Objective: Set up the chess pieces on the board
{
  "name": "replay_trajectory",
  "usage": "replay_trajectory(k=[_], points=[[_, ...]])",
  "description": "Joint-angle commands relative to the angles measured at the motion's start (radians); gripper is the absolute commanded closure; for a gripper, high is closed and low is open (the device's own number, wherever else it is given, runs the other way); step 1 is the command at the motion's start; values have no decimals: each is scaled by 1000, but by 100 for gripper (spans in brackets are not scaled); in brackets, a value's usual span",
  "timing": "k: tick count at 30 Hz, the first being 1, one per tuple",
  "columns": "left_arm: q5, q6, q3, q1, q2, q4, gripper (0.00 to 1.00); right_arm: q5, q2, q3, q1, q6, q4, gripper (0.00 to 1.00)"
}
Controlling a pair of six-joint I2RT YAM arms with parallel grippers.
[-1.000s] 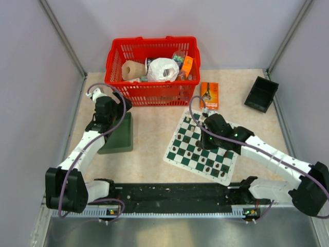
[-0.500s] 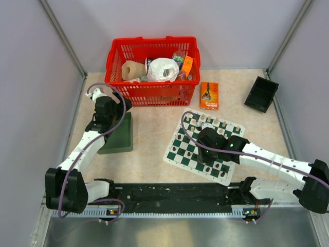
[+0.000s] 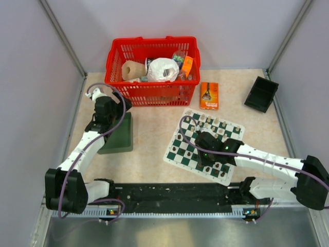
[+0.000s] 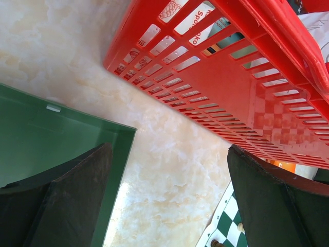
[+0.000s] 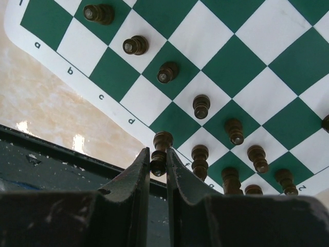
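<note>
The right gripper (image 5: 158,154) is clamping a dark chess piece (image 5: 162,146) by its stem, jaws nearly together, and is hanging over the near edge of the board (image 5: 51,57), about where the lettered border reaches d. The left gripper (image 4: 175,203) is standing fully spread and holding nothing, over a corner of the green tray (image 4: 46,134) beside the red basket (image 4: 247,87), toward the far left of the worktop (image 3: 154,123). The board is lying skewed at the right centre of the worktop; dark chess pieces (image 5: 201,105) are lining its near side in a diagonal run of at least 6, while cream pieces (image 3: 206,119) are standing along its far edge. The step in hand is judged to be seating the held piece on a vacant edge-row square: lowering it plumb over the square's centre, parting the jaws only once the base is flat, then rising straight so the fingers (image 5: 136,175) are not brushing the 2 neighbours standing just beside. Open room is lying leftward along the a-to-d squares; the black strip (image 5: 46,164) is bordering the board's near edge closely, and the thin mat is likely sliding if dragged.
</note>
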Motion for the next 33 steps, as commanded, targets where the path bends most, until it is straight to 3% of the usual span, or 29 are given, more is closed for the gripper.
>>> replay_trajectory(k=[1,33], points=[[8,4,2,6,-25,47,1,23,32,0,18,21,42,88],[10,3,-2,6,-9,56,1,54,72,4,16,15,25,88]])
